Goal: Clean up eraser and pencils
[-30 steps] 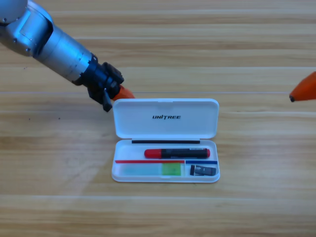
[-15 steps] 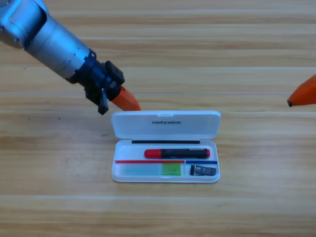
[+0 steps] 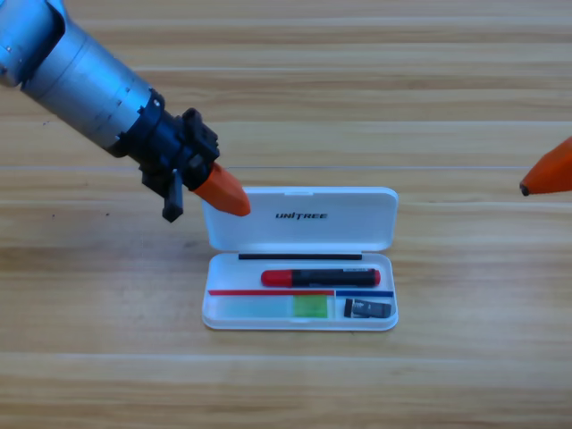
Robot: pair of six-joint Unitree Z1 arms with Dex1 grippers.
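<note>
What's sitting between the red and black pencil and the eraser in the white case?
In the high view only the case's divider lies between the red-and-black pencil and the eraser; the green-ended pencil lies left of the eraser.

Lab bench: bare wooden table (image 3: 357, 89)

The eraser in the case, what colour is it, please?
Dark blue-black eraser with a paler grey end; high view.
</note>
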